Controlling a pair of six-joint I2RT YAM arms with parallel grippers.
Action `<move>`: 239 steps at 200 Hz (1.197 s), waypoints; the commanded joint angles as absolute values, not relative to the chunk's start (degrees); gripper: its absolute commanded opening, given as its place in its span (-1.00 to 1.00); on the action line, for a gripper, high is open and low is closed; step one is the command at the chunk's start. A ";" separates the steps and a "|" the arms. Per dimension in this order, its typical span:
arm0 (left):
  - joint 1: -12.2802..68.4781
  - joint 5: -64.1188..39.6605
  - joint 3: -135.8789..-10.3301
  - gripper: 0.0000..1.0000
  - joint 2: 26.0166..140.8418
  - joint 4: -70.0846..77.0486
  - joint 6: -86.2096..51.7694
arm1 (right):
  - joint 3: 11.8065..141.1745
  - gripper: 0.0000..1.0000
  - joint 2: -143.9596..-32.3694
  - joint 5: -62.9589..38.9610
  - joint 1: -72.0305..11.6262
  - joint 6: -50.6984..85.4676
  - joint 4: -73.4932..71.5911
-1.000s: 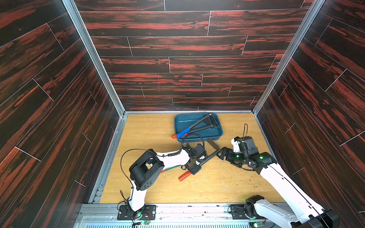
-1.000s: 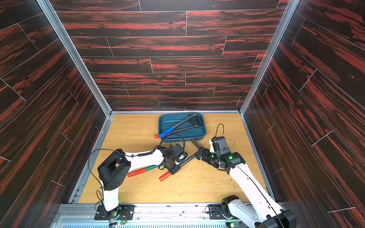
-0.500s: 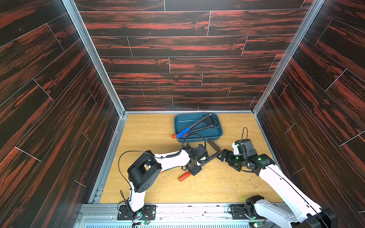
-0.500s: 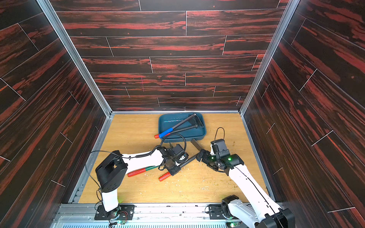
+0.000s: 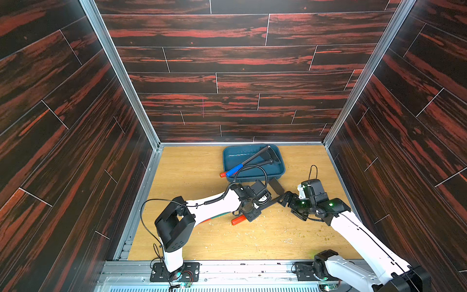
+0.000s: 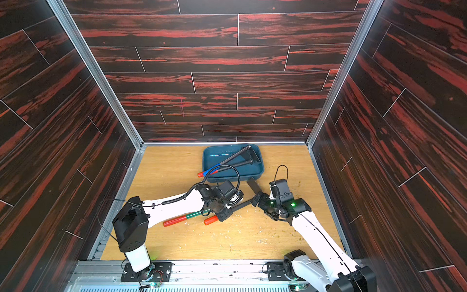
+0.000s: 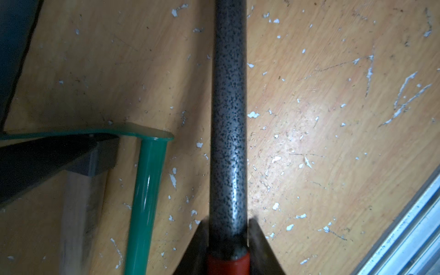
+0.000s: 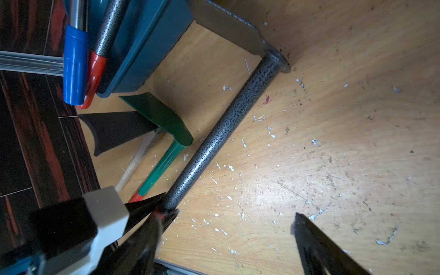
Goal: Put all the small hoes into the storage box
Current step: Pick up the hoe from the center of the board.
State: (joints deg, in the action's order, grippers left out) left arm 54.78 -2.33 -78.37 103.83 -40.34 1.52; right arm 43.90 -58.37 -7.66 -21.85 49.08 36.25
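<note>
The small hoe has a speckled grey shaft (image 7: 228,119), a red grip (image 5: 237,220) and a flat blade (image 5: 276,185) lying just in front of the storage box. My left gripper (image 7: 228,221) is shut on the shaft where it meets the red grip. The storage box (image 5: 252,174) is a teal tray by the back wall, in both top views, and holds two other hoes, one with a blue grip (image 5: 233,170). My right gripper (image 8: 234,214) stands open beside the shaft (image 8: 226,123), close to my left gripper, with nothing between its fingers.
A green-shafted tool with a red handle (image 6: 182,218) lies under my left arm, its green blade (image 8: 162,116) near the box. A black blade on a wooden handle (image 8: 114,128) lies next to it. Walls close in on three sides.
The red grip end of the hoe has shifted slightly toward the box with my left gripper. My right gripper has stayed open at almost the same spot.
</note>
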 commanded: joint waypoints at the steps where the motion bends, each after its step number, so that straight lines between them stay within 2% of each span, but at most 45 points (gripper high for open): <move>1: 55.19 -1.86 -80.55 -1.00 100.75 -42.13 2.01 | 42.73 0.82 -58.00 -9.02 -21.63 50.14 35.55; 48: 55.86 -1.50 -81.72 -1.00 99.34 -42.58 1.52 | 42.45 0.80 -59.09 -10.15 -21.58 52.14 34.45; 105: 57.16 -1.15 -82.96 -1.00 99.56 -41.70 0.57 | 39.45 0.55 -61.32 -14.15 -21.54 59.29 28.53; 176: 58.66 -1.32 -85.66 -1.00 102.07 -41.05 0.16 | 36.19 0.54 -63.31 -16.25 -21.53 66.11 20.99; 239: 60.04 -2.02 -87.79 -1.00 104.19 -40.35 -1.14 | 33.79 0.44 -67.17 -17.75 -21.62 71.00 13.73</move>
